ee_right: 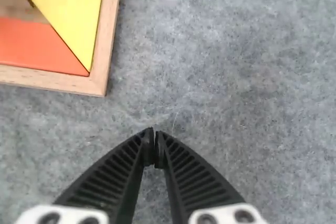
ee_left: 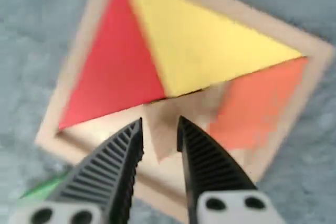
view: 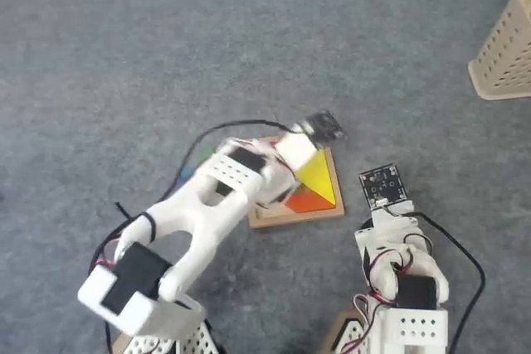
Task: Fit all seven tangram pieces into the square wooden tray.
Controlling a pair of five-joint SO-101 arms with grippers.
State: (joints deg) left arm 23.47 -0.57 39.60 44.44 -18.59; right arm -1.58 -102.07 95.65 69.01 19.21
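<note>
Grey fuzzy carpet [ee_right: 236, 51] underlies the square wooden tray [ee_right: 108, 30]; left claw [ee_left: 160, 124] parted above it, right claw [ee_right: 154, 142] closed.

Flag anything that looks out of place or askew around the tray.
Nothing looks damaged. The red piece, yellow piece and orange piece sit neatly in the wooden tray, but part of its floor is bare, and a green piece lies outside it on the carpet.

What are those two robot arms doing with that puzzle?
They're doing a tangram puzzle in a square wooden tray. A red triangle, a yellow triangle and an orange piece lie in it. The left gripper hovers open over the tray's bare part. The right gripper is shut above the grey carpet beside it.
</note>
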